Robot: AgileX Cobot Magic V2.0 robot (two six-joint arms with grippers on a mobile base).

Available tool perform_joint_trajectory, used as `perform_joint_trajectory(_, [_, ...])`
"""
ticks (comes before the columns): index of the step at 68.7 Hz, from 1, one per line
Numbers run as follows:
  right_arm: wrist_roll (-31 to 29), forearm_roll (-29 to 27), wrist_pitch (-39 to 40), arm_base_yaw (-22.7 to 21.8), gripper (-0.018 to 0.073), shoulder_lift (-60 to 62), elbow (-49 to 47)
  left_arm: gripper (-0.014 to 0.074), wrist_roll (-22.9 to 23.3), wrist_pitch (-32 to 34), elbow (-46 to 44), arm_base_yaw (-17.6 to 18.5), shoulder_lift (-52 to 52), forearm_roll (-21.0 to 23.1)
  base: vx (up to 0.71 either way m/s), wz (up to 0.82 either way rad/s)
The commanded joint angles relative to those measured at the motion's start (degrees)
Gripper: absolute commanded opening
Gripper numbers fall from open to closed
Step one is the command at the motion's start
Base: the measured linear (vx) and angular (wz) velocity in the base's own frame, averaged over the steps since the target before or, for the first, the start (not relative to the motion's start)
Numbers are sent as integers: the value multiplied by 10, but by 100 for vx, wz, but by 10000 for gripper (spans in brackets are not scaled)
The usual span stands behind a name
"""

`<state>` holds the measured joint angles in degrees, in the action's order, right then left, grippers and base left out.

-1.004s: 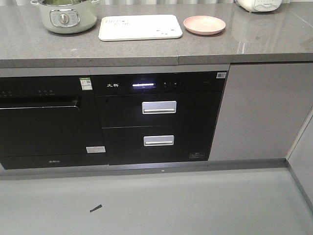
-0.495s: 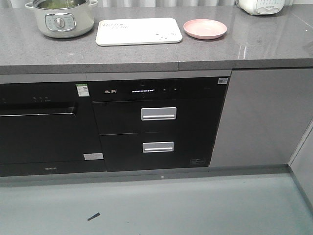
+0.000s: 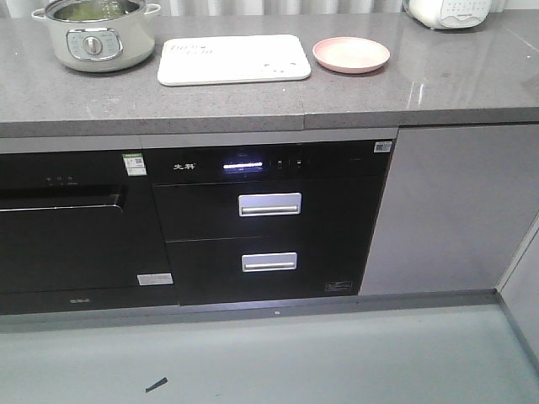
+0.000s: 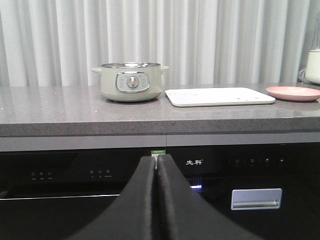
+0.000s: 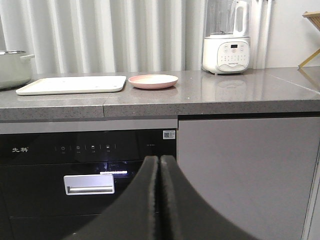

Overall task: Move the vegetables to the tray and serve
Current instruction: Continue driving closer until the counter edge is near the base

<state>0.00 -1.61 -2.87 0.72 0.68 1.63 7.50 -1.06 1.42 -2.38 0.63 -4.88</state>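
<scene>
**Vegetables (image 3: 84,10) sit in the round pale-green electric pot (image 3: 95,38)**

They show only as a greenish heap. The cream-white rectangular plastic tray (image 3: 232,59) sits just right of the pot. Left gripper (image 4: 156,160) and right gripper (image 5: 159,159) are each pressed together on nothing. Leaves should be limp, light, slippery (probably wet): pinch a bunched fold.

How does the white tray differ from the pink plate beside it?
The tray is rectangular with rounded corners; the plate is round. The tray is cream-white with faint printing; the plate is plain pink. The tray is clearly larger than the plate. Both lie flat on the grey counter.
</scene>
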Motion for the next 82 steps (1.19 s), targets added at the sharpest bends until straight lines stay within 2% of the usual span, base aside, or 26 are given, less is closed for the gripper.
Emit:
perform_joint_trajectory(1, [0, 2, 43, -1, -4, 0, 4, -6, 1, 44, 6, 4, 9, 2, 7, -3])
perform_joint_trajectory(82, [0, 2, 42, -1, -4, 0, 4, -6, 1, 44, 6, 4, 9, 2, 8, -1])
